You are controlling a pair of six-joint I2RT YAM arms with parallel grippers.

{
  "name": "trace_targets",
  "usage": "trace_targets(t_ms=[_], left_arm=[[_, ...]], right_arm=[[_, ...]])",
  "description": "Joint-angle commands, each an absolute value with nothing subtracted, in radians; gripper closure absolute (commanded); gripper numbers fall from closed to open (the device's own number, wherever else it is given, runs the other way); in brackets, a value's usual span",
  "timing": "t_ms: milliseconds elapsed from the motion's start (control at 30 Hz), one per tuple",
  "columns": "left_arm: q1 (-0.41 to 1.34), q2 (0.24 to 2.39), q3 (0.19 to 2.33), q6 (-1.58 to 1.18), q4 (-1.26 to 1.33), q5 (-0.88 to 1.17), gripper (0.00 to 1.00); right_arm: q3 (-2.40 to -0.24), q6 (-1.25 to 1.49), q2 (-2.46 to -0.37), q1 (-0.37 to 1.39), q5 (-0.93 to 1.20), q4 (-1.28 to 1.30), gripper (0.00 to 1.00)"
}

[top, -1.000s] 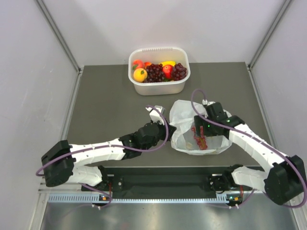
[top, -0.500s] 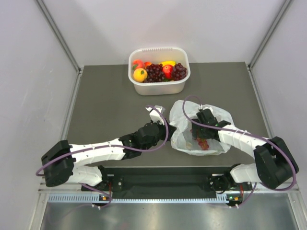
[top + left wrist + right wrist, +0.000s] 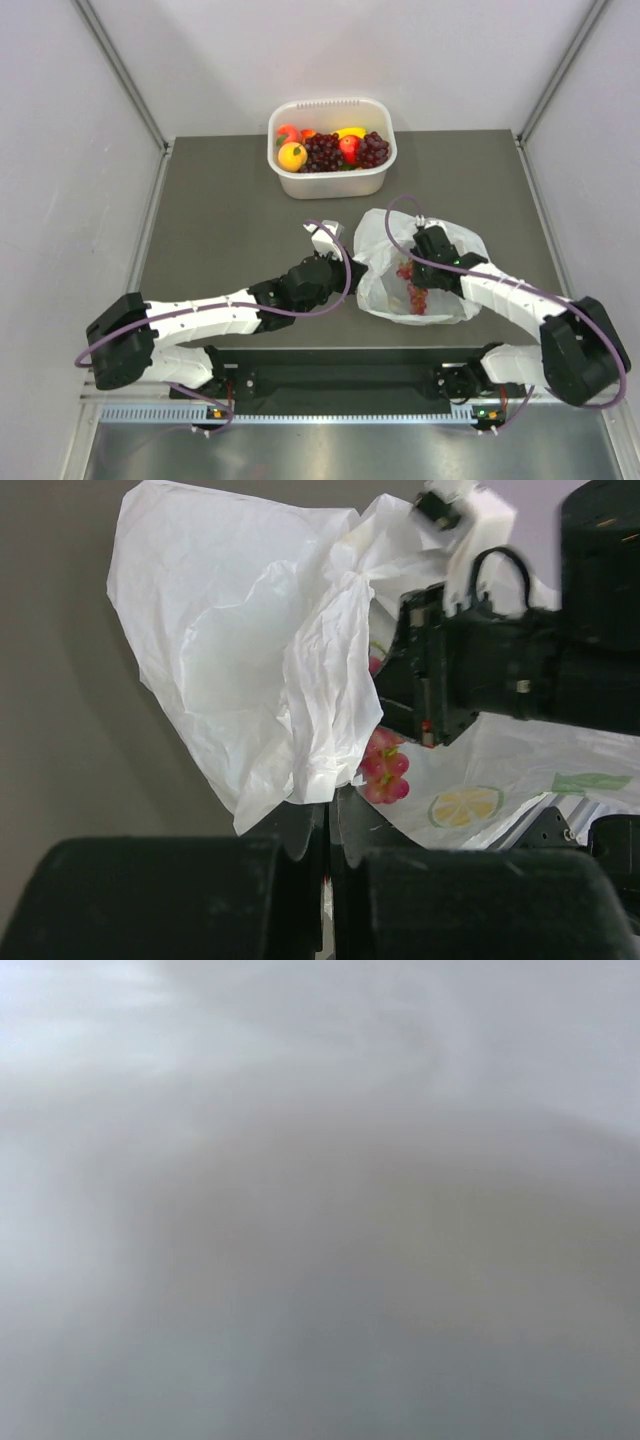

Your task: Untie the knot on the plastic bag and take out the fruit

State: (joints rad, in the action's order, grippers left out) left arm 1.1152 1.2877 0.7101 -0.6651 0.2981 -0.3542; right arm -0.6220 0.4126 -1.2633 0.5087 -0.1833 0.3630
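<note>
The left pincer [image 3: 328, 815] is clenched on the lower edge of the plastic bag [image 3: 230, 650], a fold of the thin white film running down between its two dark fingers. From there the crumpled bag rises up and away over the grey desk [image 3: 220, 220], with its mouth gaping open on the side away from that pincer. The right pincer [image 3: 418, 268] reaches into the open mouth. Its tips are hidden by the film, so I cannot tell whether it is clenched or released, and its own camera shows only a blurred whitish surface. Just beneath it, inside the bag, hangs a small bunch of pinkish-red grapes [image 3: 384, 768]. The bag carries no writing that can be read, only a printed yellow lemon slice [image 3: 465, 806] and a green leaf [image 3: 585, 781] below the right pincer. Well beyond both pincers a white tub [image 3: 330, 185] holds more fruit.
</note>
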Motion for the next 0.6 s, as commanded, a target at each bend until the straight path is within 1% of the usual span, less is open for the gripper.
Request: trace_targets(t_ms=[0,133,200,400,467,567], left_arm=[[1.112,1.266,0.706,-0.67,0.319,-0.373,1.0],[1.108,1.256,0.707,-0.667,0.296,-0.423,1.0],[1.097,1.253,0.709,-0.666,0.293,-0.431,1.0],[1.043,1.241,0.73,-0.66,0.27,-0.437,1.0],[1.026,1.235,0.733,-0.65,0.267,-0.433,1.0],[1.016,1.235,0.735,-0.643,0.265,-0.42,1.0]], right_arm=[[-0.718,0.393,-1.131,0.514,-0.147,0.448,1.0],[-0.797,0.339,-1.045,0.509,-0.043,0.554,1.0],[-0.844,0.295,-1.031,0.509,0.044,0.624,1.0],[-0.975,0.2,-1.032,0.511,0.178,0.825,1.0],[-0.999,0.173,-0.999,0.511,0.247,0.844,1.0],[-1.035,0.144,-0.933,0.509,0.375,0.795,1.0]])
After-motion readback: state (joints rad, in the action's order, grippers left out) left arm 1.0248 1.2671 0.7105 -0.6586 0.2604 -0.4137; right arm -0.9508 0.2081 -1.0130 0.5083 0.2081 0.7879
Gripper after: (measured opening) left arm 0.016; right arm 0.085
